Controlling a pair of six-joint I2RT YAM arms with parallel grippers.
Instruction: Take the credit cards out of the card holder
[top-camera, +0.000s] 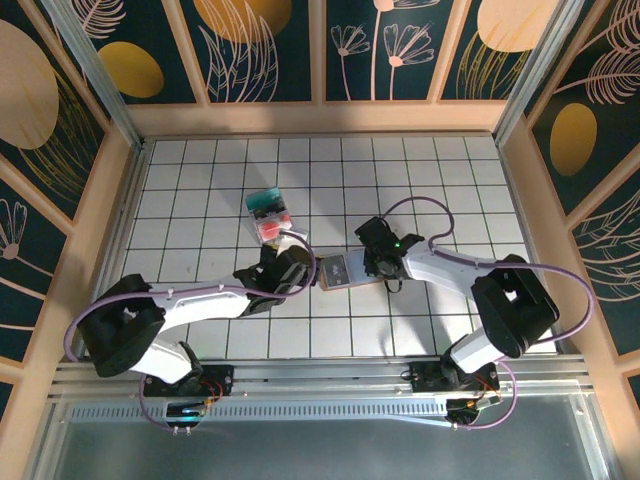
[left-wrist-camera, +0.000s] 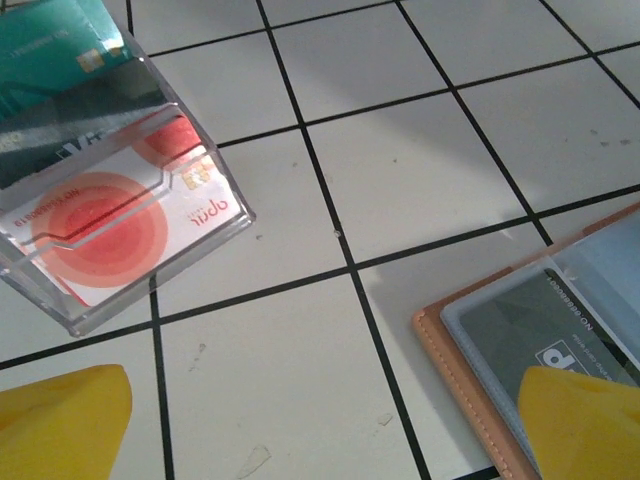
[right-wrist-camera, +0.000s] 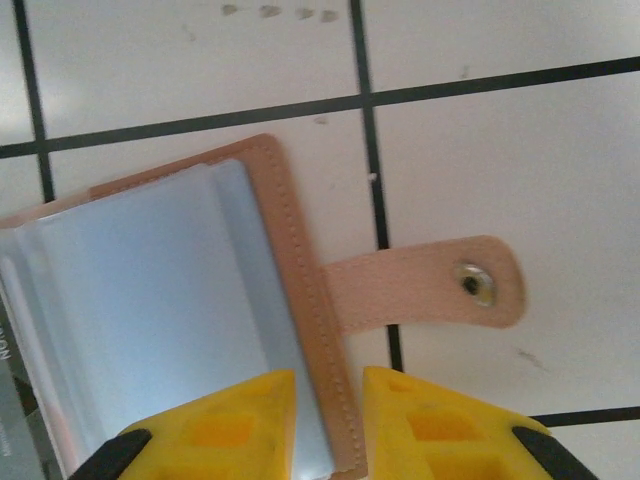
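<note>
Right wrist view: narrow right claw straddles the card holder edge; close wide left claw squarely on the grey card.

Two white-and-black robot arms rise from bases side by side at the bottom of the overhead view and lean in toward each other. The left arm runs low from a bulky black joint at the left, reaching forward and to the right. Its left pincer has its jaws spread wide, with yellow fingertips far apart. The right arm folds at a black joint on the right and reaches left, a green light on its wrist. The right pincer points downward. Its yellow fingertips sit close together with a slim gap; whether they grip cannot be told. The pincers are near each other, apart.
</note>
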